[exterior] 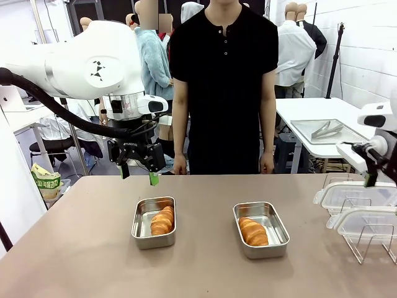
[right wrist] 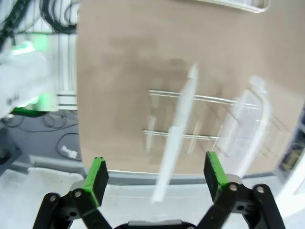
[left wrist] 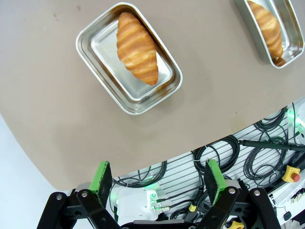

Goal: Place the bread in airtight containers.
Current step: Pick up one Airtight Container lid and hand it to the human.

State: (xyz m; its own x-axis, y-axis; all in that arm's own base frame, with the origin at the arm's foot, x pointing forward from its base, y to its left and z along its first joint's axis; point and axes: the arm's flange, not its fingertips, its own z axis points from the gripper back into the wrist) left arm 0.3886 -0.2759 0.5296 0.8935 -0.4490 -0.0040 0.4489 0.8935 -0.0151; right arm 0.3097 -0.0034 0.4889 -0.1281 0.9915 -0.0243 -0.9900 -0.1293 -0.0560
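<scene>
A roll (exterior: 162, 221) lies in each pan (exterior: 139, 236); lids (exterior: 356, 196) sit unfitted in the rack (exterior: 355, 247) at the table's (exterior: 74, 248) right edge. My left gripper (exterior: 139, 176) and right gripper (right wrist: 155, 167) gape, empty.

Item 1, left arm (exterior: 74, 68): white, enters from 9 o'clock; left gripper (exterior: 139, 175) pointing down, jaws wide apart, empty. Item 2, right gripper (exterior: 372, 177): at 3 o'clock, jaws wide apart, empty.

I am in a robotics lab. My brown table (exterior: 93, 261) stands in an open room with a white worktable (exterior: 291, 108) behind it and a person (exterior: 223, 87) in black facing me. Beside my base lie coiled black cables (left wrist: 257, 157) and a yellow box with a red button (left wrist: 291, 174).
</scene>
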